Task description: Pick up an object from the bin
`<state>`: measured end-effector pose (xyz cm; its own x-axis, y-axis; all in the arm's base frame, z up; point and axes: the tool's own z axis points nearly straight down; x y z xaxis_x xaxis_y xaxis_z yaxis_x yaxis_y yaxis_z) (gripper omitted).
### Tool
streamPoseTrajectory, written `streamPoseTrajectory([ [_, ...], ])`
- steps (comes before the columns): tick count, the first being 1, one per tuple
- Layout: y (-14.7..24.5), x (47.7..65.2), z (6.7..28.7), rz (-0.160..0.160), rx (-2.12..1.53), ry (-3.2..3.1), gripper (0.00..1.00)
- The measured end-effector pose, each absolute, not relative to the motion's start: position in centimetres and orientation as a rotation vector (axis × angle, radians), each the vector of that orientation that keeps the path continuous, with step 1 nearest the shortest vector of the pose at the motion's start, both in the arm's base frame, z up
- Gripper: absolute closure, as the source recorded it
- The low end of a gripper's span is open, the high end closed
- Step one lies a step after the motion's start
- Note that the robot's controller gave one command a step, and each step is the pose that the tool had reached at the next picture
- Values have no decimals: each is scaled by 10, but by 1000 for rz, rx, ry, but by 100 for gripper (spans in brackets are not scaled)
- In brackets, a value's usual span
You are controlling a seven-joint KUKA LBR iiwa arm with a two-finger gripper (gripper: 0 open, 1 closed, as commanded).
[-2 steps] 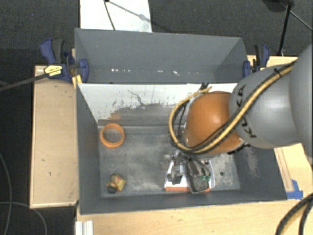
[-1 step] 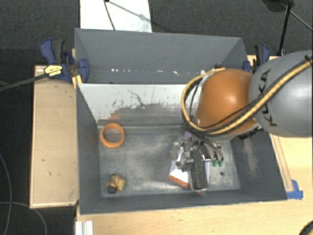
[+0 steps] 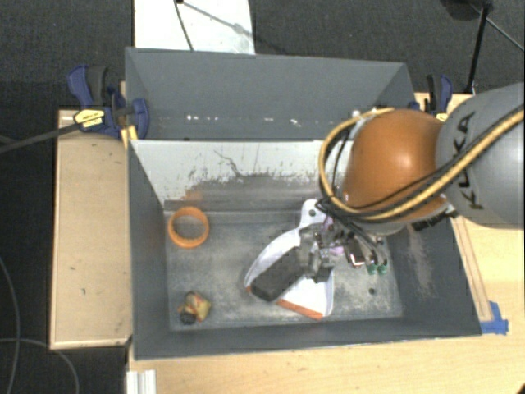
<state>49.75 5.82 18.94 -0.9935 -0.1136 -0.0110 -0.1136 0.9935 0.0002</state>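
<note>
Here, poised just above the dark grey block [image 3: 276,279] lying across a white, orange-edged wrapper [image 3: 281,248] at the middle of the bin [image 3: 262,97], presumably to close on it from above, with the opening of the jaws impossible to tell.

The gripper [image 3: 321,257] is at the right end of a dark grey block [image 3: 275,279], which lies on a white curved piece [image 3: 276,251] with an orange-red edge in the grey bin [image 3: 246,97]. Well left of the block is an orange ring [image 3: 189,226]. To the block's lower left is a small tan-and-black lump [image 3: 195,306].
</note>
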Motion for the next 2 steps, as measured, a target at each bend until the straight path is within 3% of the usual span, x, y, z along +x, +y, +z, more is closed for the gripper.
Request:
streamPoseTrajectory([
  [1, 56, 496, 182, 1, -173, 3130, 100],
  [2, 65, 493, 169, 0, -453, 3107, 100],
])
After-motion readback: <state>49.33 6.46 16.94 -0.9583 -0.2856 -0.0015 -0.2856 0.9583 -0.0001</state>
